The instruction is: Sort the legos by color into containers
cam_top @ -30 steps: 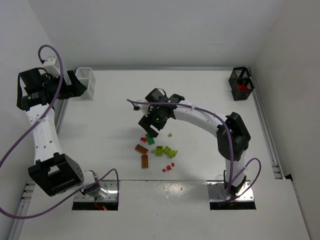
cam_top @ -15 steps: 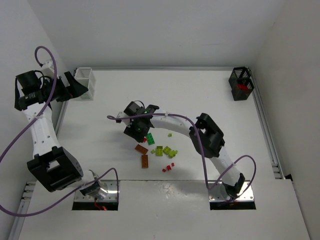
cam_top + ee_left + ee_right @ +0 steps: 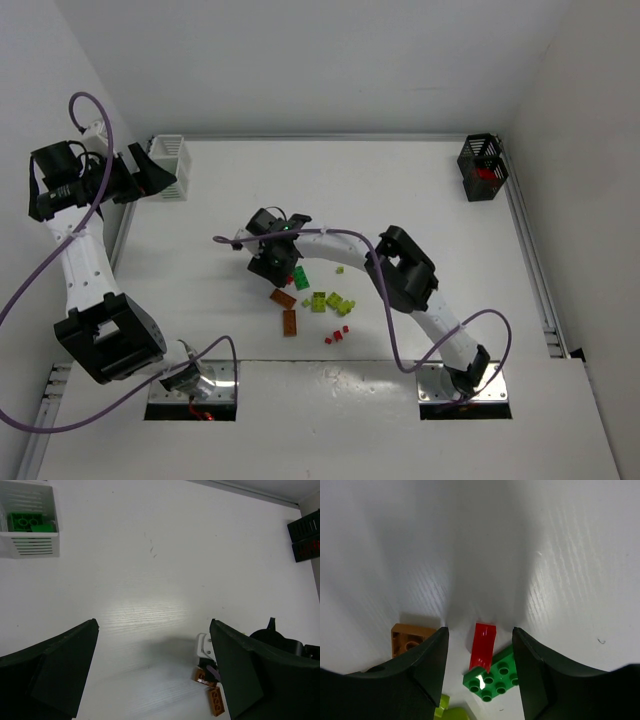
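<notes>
**Red brick lined up between R jaws, not yet pinched**

The right gripper [image 3: 479,630] is down over the pile near the middle of the table [image 3: 420,180]. Its jaws stand apart, w/ white tabletop showing on both sides of the red brick [image 3: 483,651], so nothing is gripped. That brick sits dead centre between the two fingers. Its long axis runs parallel to the finger faces, so the jaws would close across its narrow width (the easy way to take it). Its near end touches or overlaps the green studded brick [image 3: 495,679], and I can't tell which. The orange-brown brick [image 3: 409,638] lies just beside the one finger and may get nudged.

The left gripper [image 3: 153,622] is fully spread and empty. It hangs high at the far-left edge near the white bin [image 3: 30,547], which holds a green block [image 3: 26,522]. It's well apart from the pile, so the R arm is the nearer one by far.

The black bin [image 3: 483,168] stands in the far-right corner w/ something red inside, prob. where this brick belongs. Likely next step: close, lift clear of the green, then carry right
</notes>
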